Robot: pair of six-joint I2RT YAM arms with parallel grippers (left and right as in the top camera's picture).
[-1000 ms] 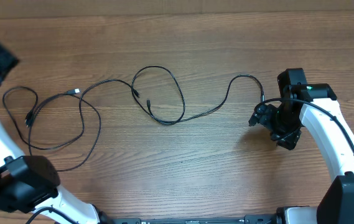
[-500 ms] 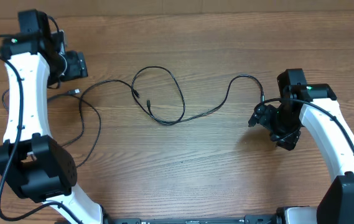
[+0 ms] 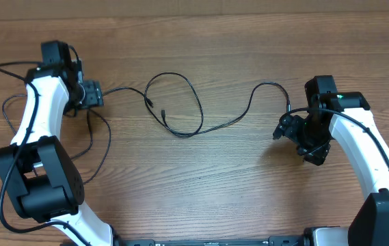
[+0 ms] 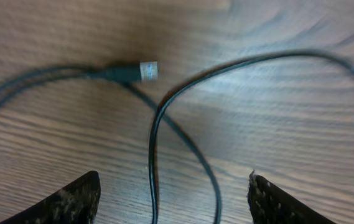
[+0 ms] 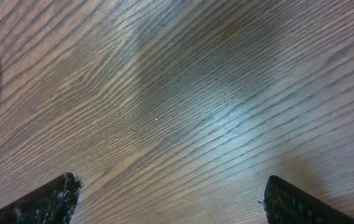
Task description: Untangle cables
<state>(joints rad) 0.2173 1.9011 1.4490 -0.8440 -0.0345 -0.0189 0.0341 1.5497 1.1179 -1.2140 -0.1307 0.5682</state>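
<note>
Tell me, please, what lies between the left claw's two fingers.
In the left wrist view, two strands of the cables run over the table between the open left claw's fingers, ungripped; a silver-tipped plug lies just beyond.

We are observing a brown wood-grain table filling the view; a paler band is running along its far edge.

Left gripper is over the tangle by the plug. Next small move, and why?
Probably ease the left gripper down onto the two cable strands between its fingers, then close. Its jaws stand open and empty, the plug lies just ahead of it, and two cables cross right beside it, so those strands look easiest to draw out.
</note>
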